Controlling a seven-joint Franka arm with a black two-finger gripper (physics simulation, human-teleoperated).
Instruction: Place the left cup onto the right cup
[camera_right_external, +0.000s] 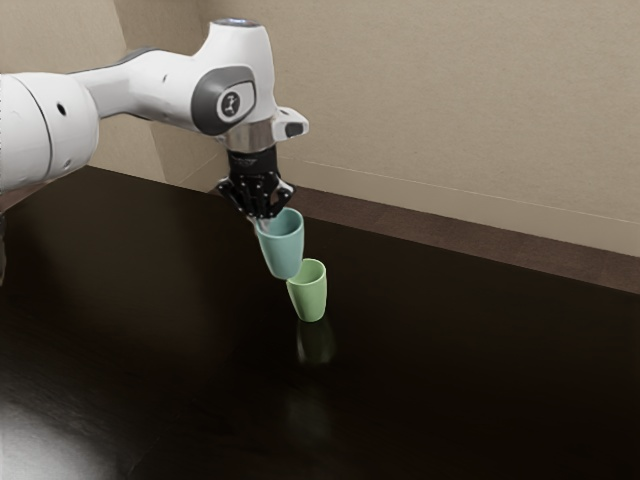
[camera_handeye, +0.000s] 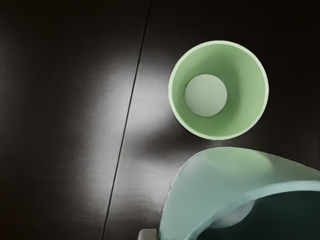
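**Setting.** Beige wall (camera_right_external: 450, 100) behind a dark, glossy table (camera_right_external: 480, 380). The far corner of the room is cut off at the upper edge of the exterior view. In the wrist view a thin straight seam (camera_handeye: 131, 115) runs across the tabletop (camera_handeye: 60, 125), beside a broad pale glare.

**Arm.** White Franka arm (camera_right_external: 150, 85), entering from the exterior view's left. Its base is out of frame.

**Gripper** (camera_right_external: 264, 218). Black, pointing down, fingers drawn close and clamped on the rim of the teal cup. The exact contact points are small and dark against the table and hard to make out.

**Teal cup** (camera_right_external: 282, 245). The task's left cup. Held clear of the table and tilted, with its mouth up toward the gripper and its base leaning toward the exterior view's right. The base hangs just beside the green cup's rim; contact cannot be told. In the wrist view it is a large blurred form (camera_handeye: 225, 185), cut off at the edge.

**Green cup** (camera_right_external: 308, 290). The task's right cup. Upright on the table with its mouth open and a faint reflection beneath it. The wrist view looks straight into it (camera_handeye: 218, 90): full round rim, pale circular floor, nothing inside.
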